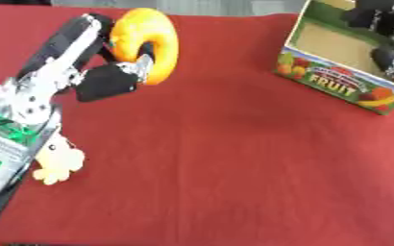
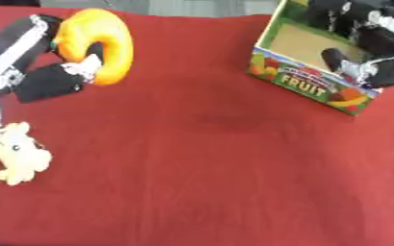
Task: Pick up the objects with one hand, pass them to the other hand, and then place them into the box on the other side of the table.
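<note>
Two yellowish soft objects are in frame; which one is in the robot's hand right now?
The orange-yellow ring-shaped one, held by the left hand at the table's far left. The pale yellow plush toy lies untouched on the red cloth nearer the camera.

Ring toy [image 1: 150,41] far left; box [image 2: 314,72] far right; plush [image 2: 17,153] near left.

My left hand [image 2: 62,77] is gripping an orange ring [image 2: 99,41] above the red cloth [image 2: 217,158]; my right hand [image 2: 373,48] is hanging over the fruit box [image 2: 305,84]; a yellow toy [image 2: 17,158] is lying nearby.
</note>
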Controlling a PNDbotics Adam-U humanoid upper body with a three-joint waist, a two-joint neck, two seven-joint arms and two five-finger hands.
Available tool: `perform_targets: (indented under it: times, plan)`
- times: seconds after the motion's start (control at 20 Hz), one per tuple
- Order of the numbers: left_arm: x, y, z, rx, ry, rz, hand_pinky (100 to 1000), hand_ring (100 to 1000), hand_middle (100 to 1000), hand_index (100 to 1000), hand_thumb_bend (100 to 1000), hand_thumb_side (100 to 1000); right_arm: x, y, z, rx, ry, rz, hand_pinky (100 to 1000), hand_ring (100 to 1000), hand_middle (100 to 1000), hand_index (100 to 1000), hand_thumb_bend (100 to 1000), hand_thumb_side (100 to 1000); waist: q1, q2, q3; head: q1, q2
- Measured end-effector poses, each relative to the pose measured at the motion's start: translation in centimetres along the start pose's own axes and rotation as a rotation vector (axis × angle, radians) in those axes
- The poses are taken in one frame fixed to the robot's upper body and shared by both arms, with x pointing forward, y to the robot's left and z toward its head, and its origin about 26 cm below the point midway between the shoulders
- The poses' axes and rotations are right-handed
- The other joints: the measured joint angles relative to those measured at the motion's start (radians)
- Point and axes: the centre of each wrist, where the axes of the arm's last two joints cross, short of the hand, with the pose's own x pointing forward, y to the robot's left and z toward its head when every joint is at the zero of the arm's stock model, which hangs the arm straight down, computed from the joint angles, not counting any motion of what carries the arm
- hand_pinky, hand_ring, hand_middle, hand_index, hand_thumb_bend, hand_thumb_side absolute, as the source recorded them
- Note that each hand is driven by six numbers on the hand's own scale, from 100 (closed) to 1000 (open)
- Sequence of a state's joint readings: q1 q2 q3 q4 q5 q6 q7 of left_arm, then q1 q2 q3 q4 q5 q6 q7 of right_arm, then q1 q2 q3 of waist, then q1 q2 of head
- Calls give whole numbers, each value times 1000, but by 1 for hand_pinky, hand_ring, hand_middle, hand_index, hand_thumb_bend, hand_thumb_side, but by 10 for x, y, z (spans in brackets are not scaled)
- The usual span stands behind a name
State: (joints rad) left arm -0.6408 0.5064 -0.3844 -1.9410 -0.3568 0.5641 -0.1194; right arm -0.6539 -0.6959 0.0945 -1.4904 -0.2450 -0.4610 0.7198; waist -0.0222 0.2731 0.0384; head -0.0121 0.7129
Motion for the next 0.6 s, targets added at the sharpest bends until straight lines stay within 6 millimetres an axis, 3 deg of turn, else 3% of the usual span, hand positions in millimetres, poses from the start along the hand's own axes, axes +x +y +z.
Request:
perform_targets:
  times: [0.25,0.3,0.35,0.6]
  plan:
    - [0,-11,-4,23,-57,15,632,649,504,440,100,494,-5,8,-11,33,6,14,1000,1000,902,1000,100,368,-3,0,7,-12,-4]
    - [-1,-14,-5,28,-66,15,632,650,503,440,100,436,-6,11,-14,40,6,15,1000,1000,904,1000,100,386,-4,0,8,-15,-4]
    - [-1,-17,-6,33,-74,15,633,650,504,440,100,496,-7,13,-16,49,7,16,1000,1000,904,1000,100,388,-4,0,10,-18,-4]
    - [-5,-34,-13,41,-101,3,634,650,503,440,100,506,-8,20,-28,86,0,18,1000,1000,909,1000,100,408,-9,0,18,-29,-4]
